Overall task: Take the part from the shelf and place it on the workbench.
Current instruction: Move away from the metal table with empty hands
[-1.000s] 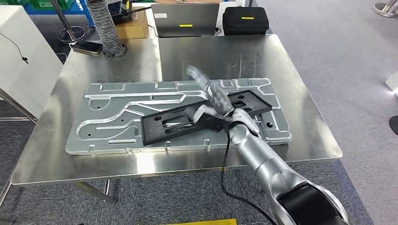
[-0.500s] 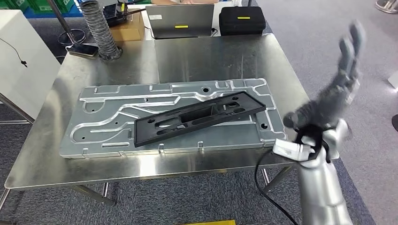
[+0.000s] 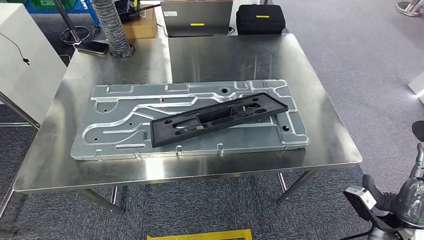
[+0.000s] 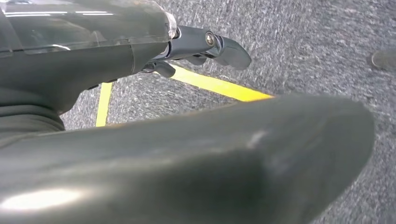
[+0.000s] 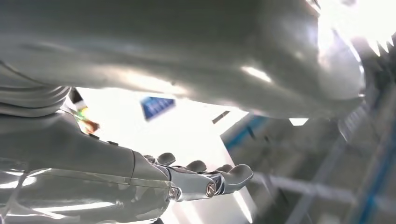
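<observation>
The black flat part (image 3: 219, 118), a long frame with slots and holes, lies slantwise on a large silver machined plate (image 3: 125, 125) on the steel workbench (image 3: 330, 145). Nothing touches it. My right hand (image 3: 402, 197) is down at the lower right, below and beyond the bench's near right corner, well away from the part. In the right wrist view the right hand's fingers (image 5: 219, 179) stretch out with nothing in them. My left hand (image 4: 201, 46) hangs over grey carpet, its fingers loosely extended and holding nothing.
A ribbed grey hose (image 3: 112, 30), a phone (image 3: 92, 47), a laptop (image 3: 196, 17) and a black case (image 3: 260, 20) stand at the bench's far edge. A white cabinet (image 3: 25, 65) is at the left. Yellow floor tape (image 3: 200, 235) runs under the near edge.
My right hand let go of the black part, lifted off to the right, then dropped low past the bench's near right corner. The part stays on the plate. The camera shifted slightly.
</observation>
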You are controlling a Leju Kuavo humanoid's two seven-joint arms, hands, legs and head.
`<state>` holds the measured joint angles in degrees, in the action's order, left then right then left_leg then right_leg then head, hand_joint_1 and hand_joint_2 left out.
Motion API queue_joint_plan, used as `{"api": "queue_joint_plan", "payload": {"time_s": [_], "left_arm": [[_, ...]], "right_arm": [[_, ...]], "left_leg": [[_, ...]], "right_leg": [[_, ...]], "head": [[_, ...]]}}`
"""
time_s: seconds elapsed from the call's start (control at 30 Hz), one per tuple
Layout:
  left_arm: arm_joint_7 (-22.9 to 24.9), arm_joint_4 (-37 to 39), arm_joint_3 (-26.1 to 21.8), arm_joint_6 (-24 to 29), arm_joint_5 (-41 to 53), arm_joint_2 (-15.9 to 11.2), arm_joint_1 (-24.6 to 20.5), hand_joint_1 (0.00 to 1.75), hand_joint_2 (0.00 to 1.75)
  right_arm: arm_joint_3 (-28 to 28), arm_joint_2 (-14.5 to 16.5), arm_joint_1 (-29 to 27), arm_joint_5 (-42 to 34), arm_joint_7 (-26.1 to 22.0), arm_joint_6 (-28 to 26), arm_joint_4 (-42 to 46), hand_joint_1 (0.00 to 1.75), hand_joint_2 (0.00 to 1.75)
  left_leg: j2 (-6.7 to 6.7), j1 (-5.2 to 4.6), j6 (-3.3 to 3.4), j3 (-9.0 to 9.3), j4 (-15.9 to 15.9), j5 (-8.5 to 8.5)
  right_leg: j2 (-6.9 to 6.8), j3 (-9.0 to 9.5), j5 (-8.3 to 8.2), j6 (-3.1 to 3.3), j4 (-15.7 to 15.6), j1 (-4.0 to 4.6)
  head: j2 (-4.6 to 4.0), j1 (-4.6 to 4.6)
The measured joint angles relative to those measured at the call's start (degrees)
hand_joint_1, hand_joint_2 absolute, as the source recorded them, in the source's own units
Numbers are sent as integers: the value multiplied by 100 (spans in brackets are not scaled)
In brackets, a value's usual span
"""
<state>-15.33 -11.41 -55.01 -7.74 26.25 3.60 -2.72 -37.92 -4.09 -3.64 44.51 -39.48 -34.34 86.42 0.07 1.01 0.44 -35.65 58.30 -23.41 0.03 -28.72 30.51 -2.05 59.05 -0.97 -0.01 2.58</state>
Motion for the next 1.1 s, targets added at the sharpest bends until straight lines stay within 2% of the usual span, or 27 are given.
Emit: {"api": "queue_joint_plan", "payload": {"time_s": [0.03, 0.1, 0.17, 0.2, 0.23, 0.3, 0.33, 0.37, 0.4, 0.47, 0.5, 0.53, 0.57, 0.63, 0.67, 0.7, 0.73, 0.8, 0.83, 0.87, 0.9, 0.93, 0.97, 1.0, 1.03, 1.07, 1.1], "left_arm": [[-7, 0, -5, -8, 12, 1, -4, 0, 0], [-16, 0, -20, -18, 31, 7, 2, 0, 0], [-17, 0, -38, -22, 40, 13, 23, 0, 0], [-16, 0, -44, -24, 47, 18, 32, 0, 0], [-15, 0, -50, -26, 58, 21, 32, 0, 0], [-13, 0, -64, -30, 79, 27, 24, 0, 0], [-11, 0, -76, -31, 90, 27, 21, 0, 0], [-9, 0, -90, -31, 94, 28, 21, 0, 0], [-4, 0, -103, -31, 99, 31, 22, 0, 0], [3, -1, -124, -31, 105, 33, 14, 0, 0], [4, -3, -131, -33, 109, 33, 3, 0, 0], [7, -4, -136, -35, 115, 34, -10, 0, 0], [12, -5, -140, -37, 125, 35, -22, 0, 0], [38, -4, -144, -39, 165, 54, -29, 0, 0], [54, -3, -145, -39, 196, 69, -30, 0, 0], [69, -3, -145, -38, 230, 87, -28, 0, 0], [80, -2, -146, -38, 265, 108, -24, 0, 0], [102, -2, -145, -48, 321, 143, -7, 0, 0], [111, -2, -145, -58, 347, 164, 1, 0, 0], [120, -2, -145, -69, 369, 184, 5, 0, 0], [128, -2, -145, -78, 389, 203, 6, 0, 0], [136, -2, -144, -85, 415, 219, 8, 0, 0], [145, -2, -141, -89, 442, 232, 8, 0, 0], [155, -2, -137, -91, 472, 245, 9, 0, 0], [163, -2, -131, -92, 509, 255, 9, 0, 0], [173, -2, -125, -92, 541, 263, 9, 0, 0], [180, -2, -119, -92, 571, 270, 13, 0, 0]], "right_arm": [[-151, 67, -11, 54, -14, 63, -225, 0, 0], [-462, 191, -50, 97, -22, 126, -703, 0, 0], [-700, 274, -72, 117, -27, 150, -1131, 0, 0], [-785, 300, -76, 131, -30, 165, -1335, 0, 0], [-862, 314, -69, 153, -32, 182, -1550, 0, 0], [-1039, 323, -45, 219, -33, 197, -2066, 0, 0], [-1142, 318, -19, 265, -33, 196, -2357, 0, 0], [-1257, 311, 9, 311, -33, 191, -2660, 0, 0], [-1370, 303, 33, 349, -32, 185, -2937, 0, 0], [-1549, 290, 67, 383, -33, 171, -3371, 0, 0], [-1609, 279, 87, 395, -33, 160, -3546, 0, 0], [-1661, 264, 112, 423, -31, 147, -3715, 0, 0], [-1717, 239, 144, 489, -12, 133, -3914, 0, 0], [-1827, 168, 218, 738, 126, 103, -4396, 0, 0], [-1882, 126, 253, 921, 269, 76, -4691, 0, 0], [-1921, 91, 277, 1109, 445, 48, -4990, 0, 0], [-1950, 57, 295, 1289, 634, 24, -5277, 0, 0], [-1968, 27, 332, 1587, 1017, 12, -5774, 0, 0], [-1969, 21, 354, 1702, 1217, 35, -5980, 0, 0], [-1969, 23, 372, 1800, 1411, 80, -6159, 0, 0], [-1969, 25, 388, 1871, 1603, 157, -6309, 0, 0], [-1971, 27, 406, 1914, 1787, 269, -6442, 0, 0], [-1975, 31, 429, 1928, 1950, 395, -6556, 0, 0], [-1984, 37, 456, 1925, 2089, 514, -6654, 0, 0], [-2001, 48, 481, 1904, 2231, 635, -6745, 0, 0], [-2028, 63, 499, 1873, 2359, 747, -6821, 0, 0], [-2065, 77, 509, 1835, 2487, 860, -6884, 0, 0]], "left_leg": [[2, 1, -37, -1, 0, 29], [-7, 2, -115, 4, -31, 104], [-15, 6, -182, -40, 17, 24], [-16, 6, -205, -93, 158, -163], [-14, 11, -219, -168, 414, -446], [-13, 8, -235, -318, 1113, -986], [-13, 6, -235, -334, 1393, -1098], [-13, 0, -223, -272, 1515, -1071], [-13, -11, -196, -114, 1443, -944], [-14, -62, -81, 464, 767, -710], [-11, -92, -23, 780, 317, -700], [-7, -124, 17, 999, -21, -726], [-2, -149, 43, 1120, -233, -763], [13, -157, 74, 1103, -337, -680], [24, -145, 108, 1068, -370, -610], [35, -129, 147, 1014, -399, -529], [45, -113, 173, 945, -422, -447], [55, -109, 189, 769, -415, -309], [61, -103, 173, 672, -398, -243], [67, -94, 153, 570, -370, -182], [69, -79, 127, 463, -328, -131], [70, -59, 95, 352, -271, -88], [71, -44, 60, 248, -201, -54], [71, -35, 22, 151, -123, -29], [72, -33, -22, 80, -58, 1], [74, -35, -67, 37, -19, 36], [75, -35, -113, 12, -7, 78]], "right_leg": [[4, 97, -32, 29, -174, 17], [10, 70, -92, 106, -208, 56], [-1, 2, -179, 202, -235, 41], [-6, -50, -240, 254, -251, 31], [-10, -113, -299, 292, -258, 28], [-12, -259, -409, 337, -251, 57], [-13, -338, -464, 343, -241, 76], [-15, -422, -518, 348, -226, 97], [-15, -507, -568, 349, -207, 117], [-15, -649, -665, 344, -168, 143], [-15, -695, -711, 332, -155, 154], [-17, -718, -761, 311, -152, 153], [-20, -728, -811, 281, -155, 144], [-21, -738, -899, 213, -181, 125], [-15, -760, -852, 178, -159, 116], [-8, -800, -690, 141, -61, 108], [-3, -862, -416, 100, 149, 91], [-1, -1009, 186, 13, 835, 43], [-2, -1047, 322, -26, 1170, 15], [-3, -1026, 303, -62, 1382, -13], [-3, -923, 164, -94, 1416, -40], [-4, -714, -14, -125, 1238, -68], [-4, -423, -120, -152, 897, -97], [-1, -109, -115, -163, 468, -103], [-1, 134, -41, -136, 100, -99], [0, 273, 54, -90, -139, -81], [-1, 311, 105, -26, -245, -51]], "head": [[1, 0], [1, 0], [1, 1], [1, 1], [1, 1], [1, 2], [0, 2], [0, 2], [1, 2], [1, 2], [1, 2], [1, 1], [1, 2], [0, 2], [0, 2], [1, 1], [1, -1], [1, -1], [0, -1], [0, -1], [0, -1], [1, -1], [1, -1], [1, 0], [1, 0], [0, 0], [0, 0]]}}
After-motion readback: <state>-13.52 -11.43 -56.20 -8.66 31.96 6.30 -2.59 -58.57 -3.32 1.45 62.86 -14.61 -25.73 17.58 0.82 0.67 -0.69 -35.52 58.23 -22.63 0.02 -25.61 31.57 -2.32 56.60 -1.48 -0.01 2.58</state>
